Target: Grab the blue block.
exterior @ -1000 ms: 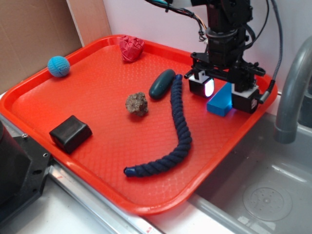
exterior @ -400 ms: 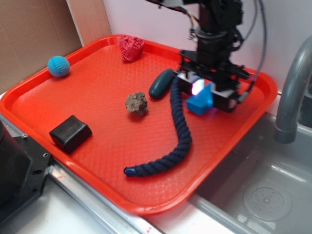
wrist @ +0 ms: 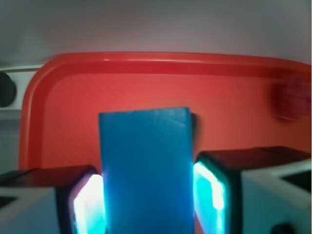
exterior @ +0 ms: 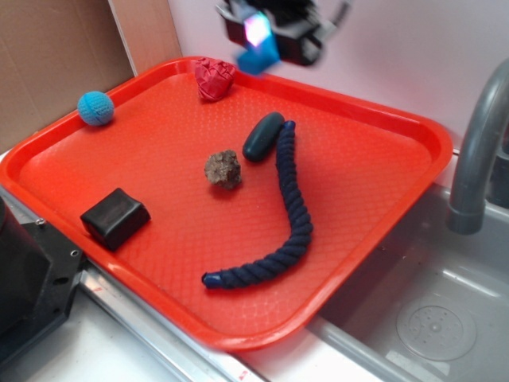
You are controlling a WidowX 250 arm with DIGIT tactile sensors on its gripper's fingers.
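Blue block point(exterior: 258, 57) now lifted clear.

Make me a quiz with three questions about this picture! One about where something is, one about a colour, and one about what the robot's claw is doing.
1. Where is the blue block?
A. Lying on the tray beside the rope
B. Up in the air, in the gripper
C. In the sink

2. What colour is the knitted ball?
A. Teal
B. Yellow
C. White

3. What is the gripper doing?
A. Open, holding nothing
B. Shut on the black block
C. Shut on the blue block

Answers:
1. B: the block hangs above the tray's back edge, off the surface.
2. A: the ball by the tray's left rim is teal.
3. C: in the wrist view the block sits squeezed between both glowing fingers, while the black block lies on the tray.
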